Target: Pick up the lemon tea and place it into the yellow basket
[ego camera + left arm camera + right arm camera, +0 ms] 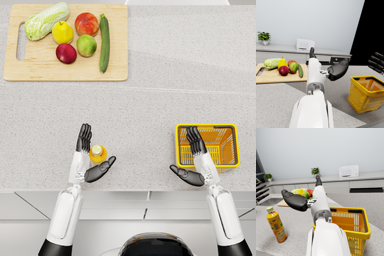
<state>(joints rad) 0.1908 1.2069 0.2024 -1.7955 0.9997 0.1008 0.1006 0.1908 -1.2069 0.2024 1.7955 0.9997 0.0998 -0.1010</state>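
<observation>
While spread wide and holding nothing, left hand [89, 159] flanks the small yellow-capped bottle of amber lemon tea [97, 153], upright on the speckled grey table [145, 110] between fingers and thumb, contact not discernible. Could topple under an uneven squeeze. Right hand [196, 162], likewise spread and unladen, hovering over the yellow wire basket [207, 126], well apart.

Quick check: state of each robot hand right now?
Left robot hand: open, fingers spread around the lemon tea bottle, not gripping it.
Right robot hand: open, holding nothing, over the yellow basket.
</observation>
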